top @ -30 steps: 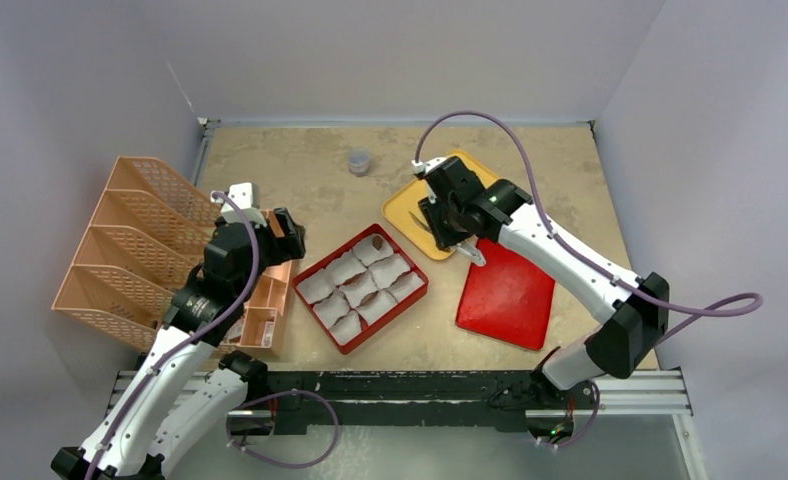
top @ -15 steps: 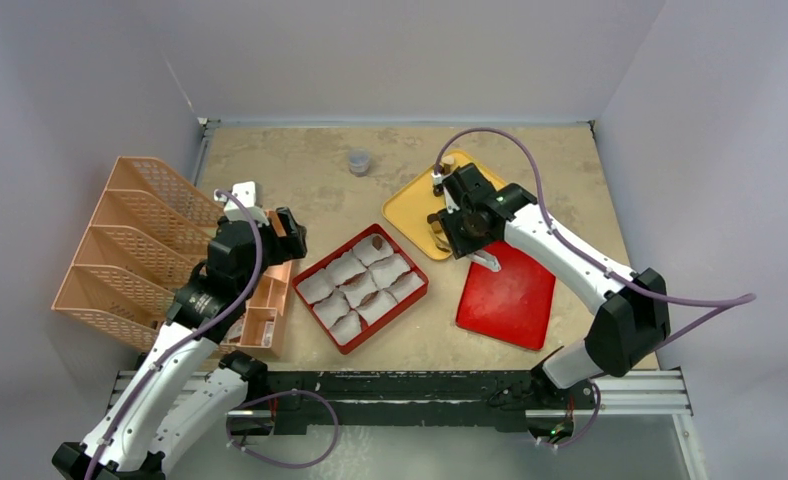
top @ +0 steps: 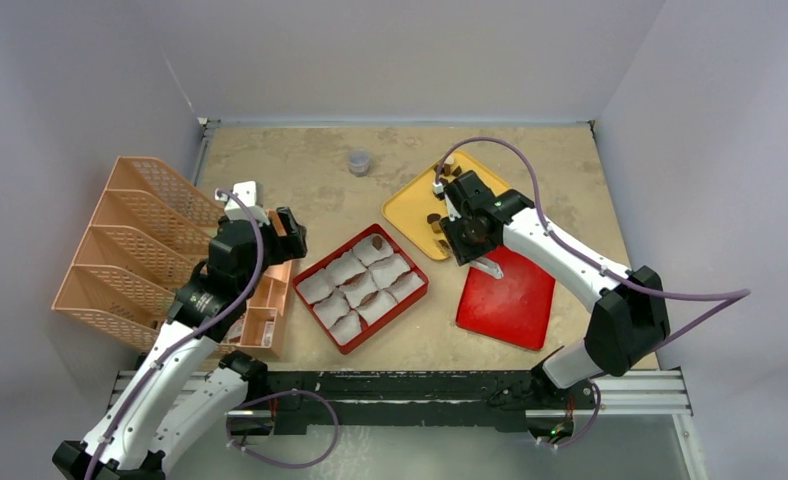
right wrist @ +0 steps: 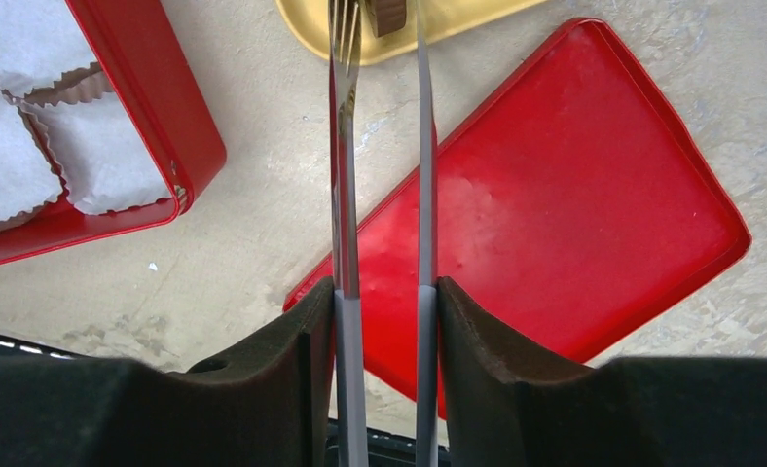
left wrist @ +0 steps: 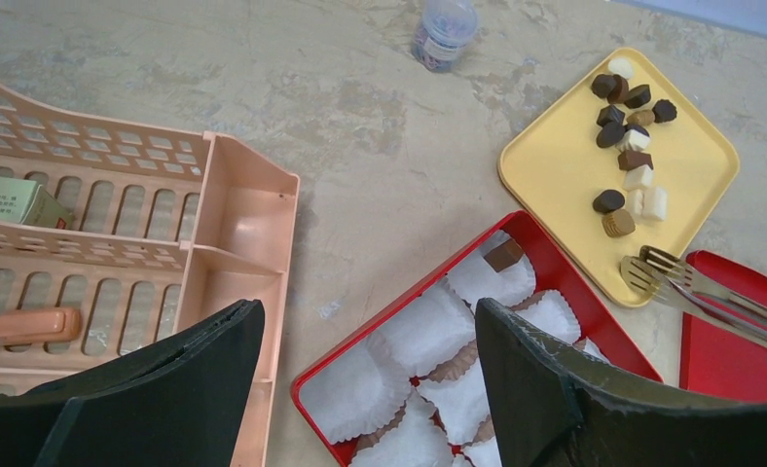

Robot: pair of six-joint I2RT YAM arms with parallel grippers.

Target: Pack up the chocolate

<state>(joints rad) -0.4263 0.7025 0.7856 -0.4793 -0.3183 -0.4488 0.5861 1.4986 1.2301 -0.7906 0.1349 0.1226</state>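
The chocolate (left wrist: 625, 117) lies as several dark, light brown and cream chunks on the yellow tray (left wrist: 691, 165) (top: 410, 205). One brown piece (left wrist: 503, 255) sits in a paper cup of the red box (left wrist: 399, 304) (top: 315, 262). My right gripper (right wrist: 387, 297) (top: 467, 228) is shut on metal tongs (right wrist: 346, 146) (left wrist: 691, 287), whose tips reach the tray's near edge. A brown piece (right wrist: 389, 12) shows between the tips; whether it is pinched I cannot tell. My left gripper (left wrist: 365, 321) (top: 288, 235) hangs open and empty near the peach organizer's right edge.
A red lid (top: 510, 295) (right wrist: 574, 195) lies flat right of the box, under the right gripper. A peach mesh organizer (top: 140, 240) (left wrist: 234, 224) fills the left side. A small capped jar (top: 358, 161) (left wrist: 442, 29) stands at the back.
The right gripper has shifted right and toward the near side with the tongs, uncovering the chocolates on the tray. The left arm has barely moved.
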